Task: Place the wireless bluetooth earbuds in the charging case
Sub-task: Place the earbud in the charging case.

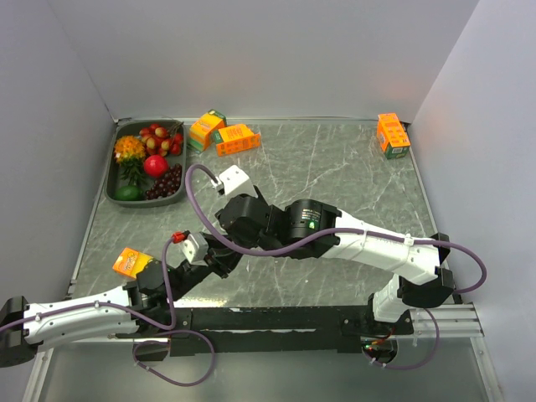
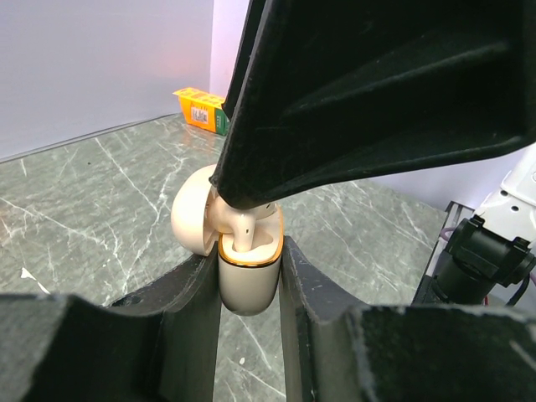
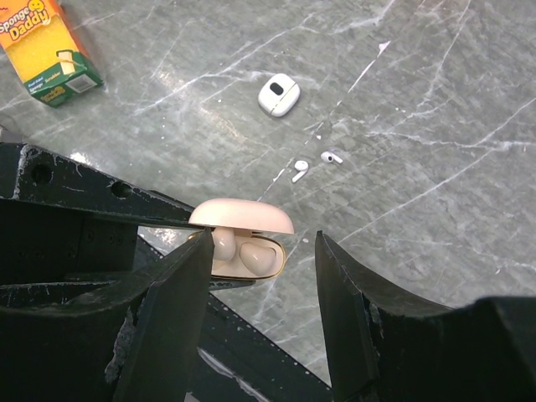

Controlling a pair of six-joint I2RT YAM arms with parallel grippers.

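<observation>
Over the near-left table point(image 3: 419, 100): left gripper point(image 2: 249, 261) clamped on the open case point(image 3: 251, 255), mouth up. Right gripper point(image 3: 264, 243) sits straight above it, jaws apart and empty. Case seems to hold two. Loose earbuds point(image 3: 299, 170) lie flat beyond it, so the right arm is nearer.

Cream case point(image 3: 244, 219) open, upright; two white earbuds point(image 3: 299, 171) lying loose.
</observation>
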